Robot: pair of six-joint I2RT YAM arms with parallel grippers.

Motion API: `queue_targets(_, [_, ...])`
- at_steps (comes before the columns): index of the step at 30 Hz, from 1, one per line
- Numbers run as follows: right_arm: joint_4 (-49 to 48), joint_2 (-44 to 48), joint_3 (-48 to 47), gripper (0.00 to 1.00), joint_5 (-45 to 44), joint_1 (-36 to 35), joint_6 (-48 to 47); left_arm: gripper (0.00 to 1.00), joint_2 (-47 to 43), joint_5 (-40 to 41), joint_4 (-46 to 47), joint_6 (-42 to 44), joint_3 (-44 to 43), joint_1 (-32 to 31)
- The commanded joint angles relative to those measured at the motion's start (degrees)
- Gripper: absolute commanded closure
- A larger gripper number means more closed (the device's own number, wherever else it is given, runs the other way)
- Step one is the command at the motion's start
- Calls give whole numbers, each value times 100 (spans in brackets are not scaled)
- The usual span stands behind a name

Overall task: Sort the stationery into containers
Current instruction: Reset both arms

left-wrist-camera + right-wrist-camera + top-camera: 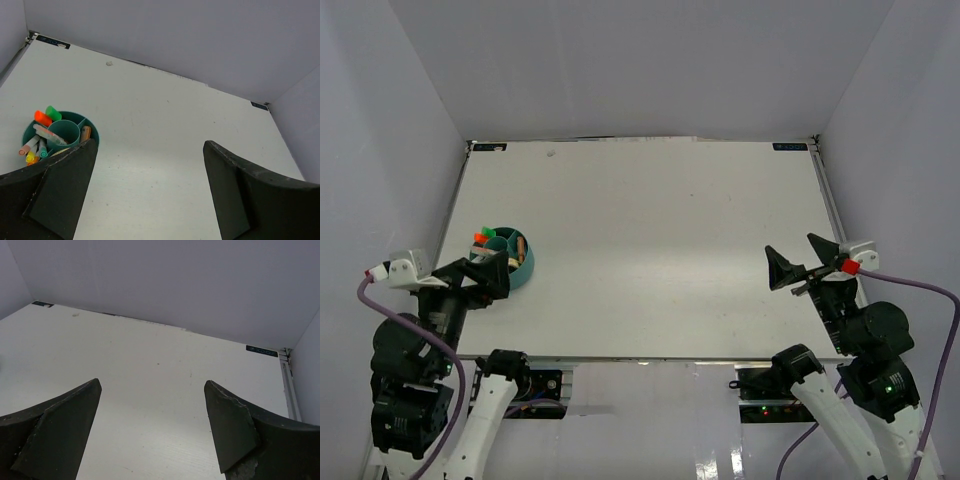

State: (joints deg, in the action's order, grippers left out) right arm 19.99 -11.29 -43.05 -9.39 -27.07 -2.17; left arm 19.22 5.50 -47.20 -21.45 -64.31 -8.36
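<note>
The teal tub (523, 266) holds stationery (483, 238). The left pincer (488, 277) gapes beside it; the right pincer (798, 257) gapes well apart from it.

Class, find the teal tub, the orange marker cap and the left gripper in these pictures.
teal tub (75, 114), left wrist view, far rim.
orange marker cap (42, 118), left wrist view, middle of cap.
left gripper (150, 144), left wrist view, midway between fingertips.

At the left, the teal tub (94, 136) is showing an orange cap (42, 118), a green cap (53, 112) and pink and yellow pens (29, 146) against the white table (165, 115).
</note>
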Motion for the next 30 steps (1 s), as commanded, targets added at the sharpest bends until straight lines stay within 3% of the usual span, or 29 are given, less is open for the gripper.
queue_targets(1, [31,275,24,10,-511,9,-143,2,-392,443,-623,-105,-46,-139])
queue_targets(13, [23,786,437,10,-995,0,-170,2,-727,663,-1643,-183,-187,-298])
queue_targets(30, [-179,690,648,10,-1021,0,-257,2,-542,444,-1520,-289,323,-333])
